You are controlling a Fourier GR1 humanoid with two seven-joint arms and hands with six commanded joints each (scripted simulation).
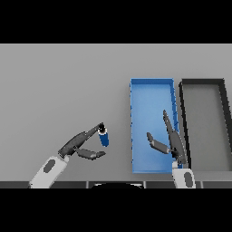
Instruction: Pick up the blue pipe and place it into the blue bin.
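Grey counter, plain and even. Right of centre, blue bin, rectangular, long side running away from the viewer, flat on the surface. Just beside it on the right, black bin of like shape, parallel, walls close together. Left of the blue bin, small blue pipe; resting or lifted, cannot tell.
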